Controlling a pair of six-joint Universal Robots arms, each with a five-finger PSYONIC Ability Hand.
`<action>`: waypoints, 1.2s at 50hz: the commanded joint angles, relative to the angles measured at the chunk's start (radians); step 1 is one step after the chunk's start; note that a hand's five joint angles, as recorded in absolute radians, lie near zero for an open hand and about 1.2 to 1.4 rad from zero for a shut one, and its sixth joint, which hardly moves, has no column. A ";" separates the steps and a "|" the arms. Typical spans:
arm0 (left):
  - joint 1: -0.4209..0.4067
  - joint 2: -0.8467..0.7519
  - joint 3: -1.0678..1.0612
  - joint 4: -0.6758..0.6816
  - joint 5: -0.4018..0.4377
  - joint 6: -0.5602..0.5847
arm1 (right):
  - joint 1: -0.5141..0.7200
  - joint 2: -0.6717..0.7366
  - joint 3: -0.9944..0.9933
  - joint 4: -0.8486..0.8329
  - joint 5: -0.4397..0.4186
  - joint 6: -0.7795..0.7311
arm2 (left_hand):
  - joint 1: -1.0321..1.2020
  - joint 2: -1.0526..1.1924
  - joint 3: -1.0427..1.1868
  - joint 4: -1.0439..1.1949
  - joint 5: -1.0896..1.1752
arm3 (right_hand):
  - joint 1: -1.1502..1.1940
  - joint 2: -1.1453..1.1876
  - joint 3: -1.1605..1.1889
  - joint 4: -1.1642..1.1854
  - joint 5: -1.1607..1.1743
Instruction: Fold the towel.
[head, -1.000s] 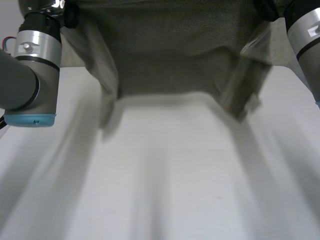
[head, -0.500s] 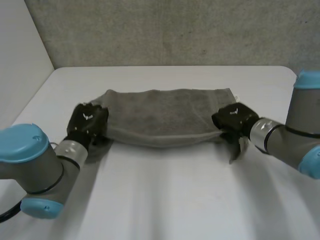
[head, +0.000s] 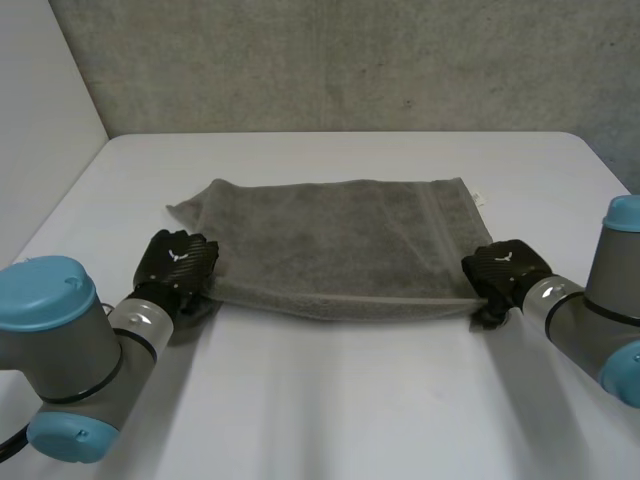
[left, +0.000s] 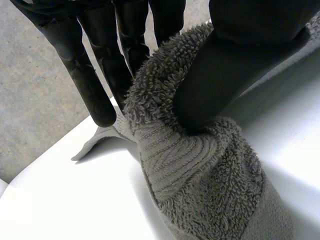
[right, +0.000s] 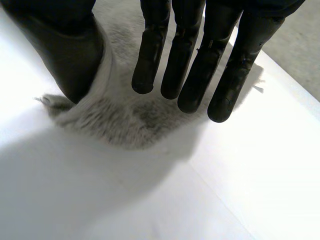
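As seen from above, find the grey towel (head: 340, 240) lying flat mid-tabletop (head: 330, 420). Find the left hand (head: 178, 262) pinching its bunched near-left corner between thumb and fingers (left: 95, 85). Find the right hand (head: 505, 270) at the near-right corner, fingers straight, parted from thumb, gripping nothing.

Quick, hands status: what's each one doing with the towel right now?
Left hand: shut on the towel, its near left corner pinched between thumb and fingers.
Right hand: open, fingers straight over the near right corner.
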 joint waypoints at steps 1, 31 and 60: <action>0.000 0.006 -0.003 0.000 -0.001 0.000 | -0.039 -0.035 0.044 -0.006 0.000 0.002 | 0.169 0.164 0.163 0.164 0.157 | -0.008 -0.028 -0.018 -0.021 -0.006; 0.047 0.158 -0.032 -0.116 0.021 0.008 | -0.135 -0.140 0.117 -0.025 -0.128 -0.003 | -0.911 -0.917 -0.918 -0.917 -0.924 | 0.520 0.499 0.510 0.506 0.522; 0.236 0.030 0.112 -0.396 0.279 -0.170 | -0.125 -0.120 0.125 -0.038 -0.133 -0.046 | -0.391 -0.397 -0.398 -0.397 -0.404 | 0.520 0.499 0.510 0.506 0.522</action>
